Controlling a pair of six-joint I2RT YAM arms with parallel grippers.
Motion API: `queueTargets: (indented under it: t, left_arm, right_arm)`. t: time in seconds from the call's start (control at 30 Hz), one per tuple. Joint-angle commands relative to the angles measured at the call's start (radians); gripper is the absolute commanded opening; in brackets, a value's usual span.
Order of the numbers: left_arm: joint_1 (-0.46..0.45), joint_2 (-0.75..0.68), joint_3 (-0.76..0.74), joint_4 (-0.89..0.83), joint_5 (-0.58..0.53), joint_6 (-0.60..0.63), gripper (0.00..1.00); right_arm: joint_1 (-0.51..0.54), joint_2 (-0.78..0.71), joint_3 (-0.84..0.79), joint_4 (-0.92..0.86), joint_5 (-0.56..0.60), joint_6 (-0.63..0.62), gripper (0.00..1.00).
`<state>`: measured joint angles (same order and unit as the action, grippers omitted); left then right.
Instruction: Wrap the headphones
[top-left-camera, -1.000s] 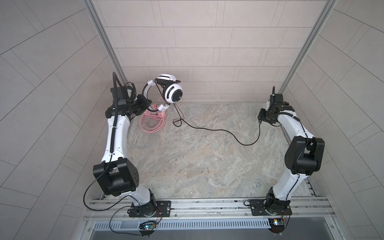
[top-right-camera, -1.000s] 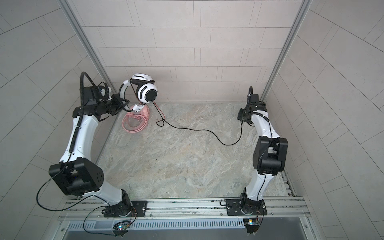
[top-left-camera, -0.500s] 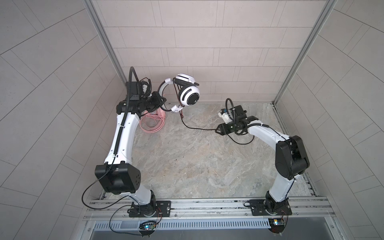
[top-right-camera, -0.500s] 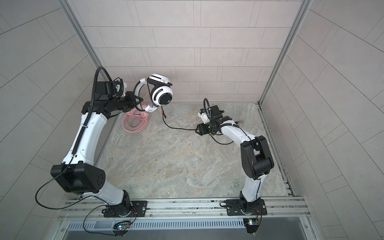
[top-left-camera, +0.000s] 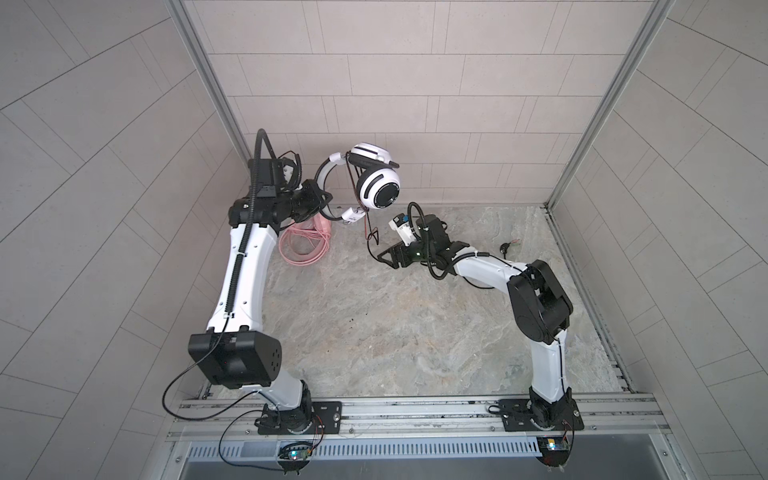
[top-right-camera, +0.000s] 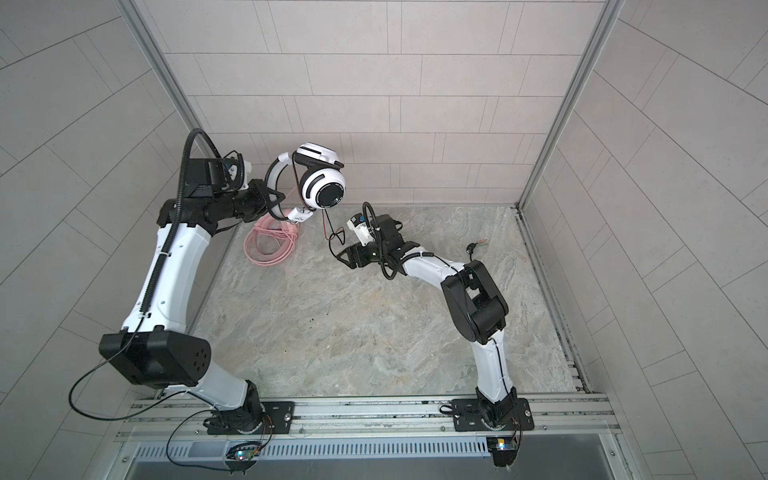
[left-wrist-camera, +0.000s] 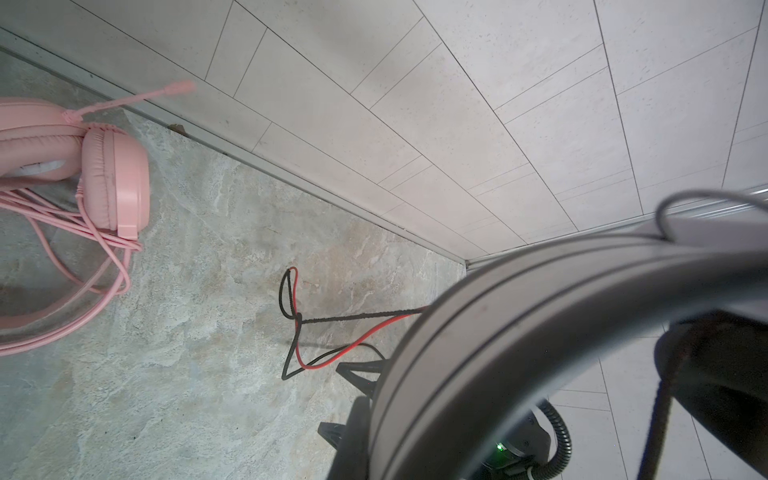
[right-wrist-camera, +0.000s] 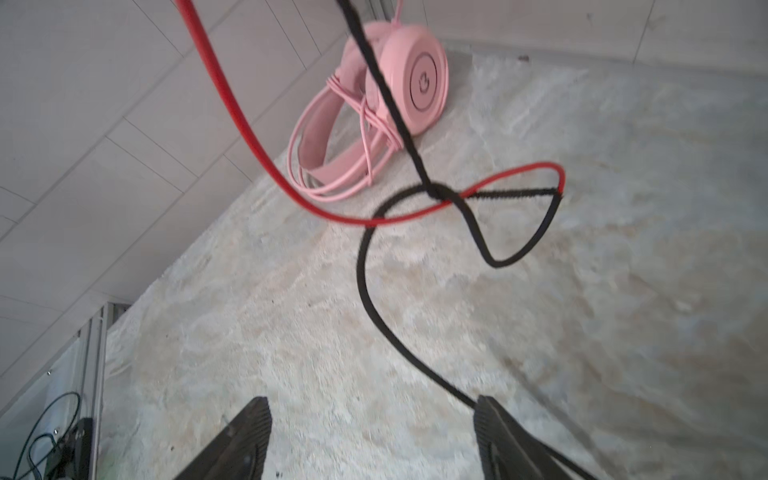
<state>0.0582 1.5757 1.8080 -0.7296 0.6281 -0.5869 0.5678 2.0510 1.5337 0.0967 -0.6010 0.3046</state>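
In both top views the left end effector (top-left-camera: 322, 203) is clenched on the headband of the white-and-black headset (top-left-camera: 379, 191), which hangs raised above the back left of the desk (top-left-camera: 395, 332); the black cable (top-left-camera: 368, 243) drops almost straight down from the ear cup and loops just ahead of the right end effector (top-left-camera: 384, 257), whose jaws point leftward at it; the right arm is plainly the nearer one to the slack, the left being occupied. The pink headset (top-right-camera: 270, 249) lies on the desk near the back left corner, under the left arm, with its own cable gathered around it; a plug end (top-left-camera: 509, 246) rests on the desk well apart to the right.

In the left wrist view the headband fills the near field; the cable (left-wrist-camera: 295, 332), red along part of its run, hangs beyond it over the bare desk; the pink headset (left-wrist-camera: 112, 178) sits beside the wall.

In the right wrist view the right end effector (right-wrist-camera: 370, 436) is released, jaws wide; the cable (right-wrist-camera: 374, 299) passes beneath the tip of the right-hand finger but is not pinched. My judgement: the next wrap depends on closing on that strand.

No container is in view.
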Motion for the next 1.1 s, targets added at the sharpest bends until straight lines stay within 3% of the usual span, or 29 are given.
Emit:
queueTargets:
  t: [0.0, 0.4, 0.6, 0.83, 1.07]
  left_arm:
    - [-0.006, -0.051, 0.045, 0.027, 0.042, -0.016, 0.00]
    - [-0.005, -0.071, 0.061, -0.002, 0.047, -0.003, 0.00]
    - [-0.006, -0.075, 0.086, -0.055, 0.005, 0.042, 0.00]
    - [-0.006, -0.083, 0.040, -0.037, 0.005, 0.042, 0.00]
    - [-0.006, -0.119, -0.018, -0.006, 0.015, 0.035, 0.00]
  right_arm:
    - [0.033, 0.061, 0.053, 0.040, -0.026, 0.065, 0.81]
    - [0.088, 0.184, 0.229, -0.060, 0.104, 0.005, 0.78]
    - [0.077, 0.157, 0.191, -0.061, 0.120, -0.026, 0.74]
    - [0.069, 0.019, 0.064, -0.045, 0.138, -0.040, 0.70]
    - [0.070, 0.018, 0.073, -0.062, 0.152, -0.039, 0.67]
